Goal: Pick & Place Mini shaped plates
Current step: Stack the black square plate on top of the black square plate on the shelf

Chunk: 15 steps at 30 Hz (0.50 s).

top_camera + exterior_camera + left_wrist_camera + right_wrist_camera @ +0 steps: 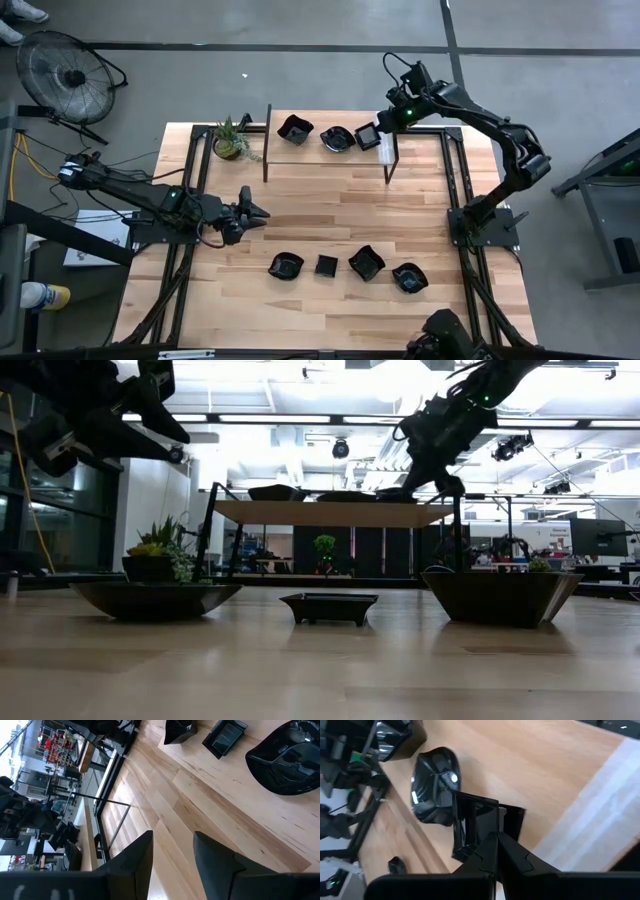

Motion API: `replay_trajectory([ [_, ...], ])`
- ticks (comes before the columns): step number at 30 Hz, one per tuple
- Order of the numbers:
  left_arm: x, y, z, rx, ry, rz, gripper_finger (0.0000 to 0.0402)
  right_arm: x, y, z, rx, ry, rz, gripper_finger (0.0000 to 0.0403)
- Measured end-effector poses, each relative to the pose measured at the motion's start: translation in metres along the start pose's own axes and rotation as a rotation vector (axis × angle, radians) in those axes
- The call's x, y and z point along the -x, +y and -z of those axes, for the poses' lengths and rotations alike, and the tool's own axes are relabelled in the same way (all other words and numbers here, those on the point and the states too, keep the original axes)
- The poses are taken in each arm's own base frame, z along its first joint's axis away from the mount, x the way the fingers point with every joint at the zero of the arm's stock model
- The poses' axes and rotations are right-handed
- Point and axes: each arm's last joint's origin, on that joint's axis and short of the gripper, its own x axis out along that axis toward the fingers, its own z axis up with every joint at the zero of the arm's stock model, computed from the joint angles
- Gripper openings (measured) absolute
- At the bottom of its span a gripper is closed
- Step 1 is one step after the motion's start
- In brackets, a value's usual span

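Mini shaped plates [326, 265]: I had right gripper [381, 133] clamping a square plate [367, 136] on the shelf [330, 153] (release next); left gripper [258, 213] gaped empty

We count seven glossy black mini shaped plates. Four sit in a row on the worktop [340, 215]: a rounded dish [285, 266], a small square dish [326, 265], a wavy-rimmed dish [366, 262] and a rounded one [408, 278]. On the raised shelf [320, 155], we see an angular dish [295, 129], a rounded dish [336, 138] and a square dish [368, 136] pinched at its rim by the right gripper's [384, 128] fingers.
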Motion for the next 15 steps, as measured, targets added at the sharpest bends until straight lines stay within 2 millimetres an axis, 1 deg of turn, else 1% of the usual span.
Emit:
replay_trajectory([
  [5, 0.0000, 0.0000, 0.0000, 0.000, 0.000, 0.000, 0.0136, 0.0000, 0.0013, 0.0006, -0.002, 0.015, -0.048, 0.0001],
  [15, 0.0000, 0.0000, 0.0000, 0.000, 0.000, -0.001, 0.0136, 0.0000, 0.0005, 0.0044, -0.001, 0.049, -0.041, 0.0001],
])
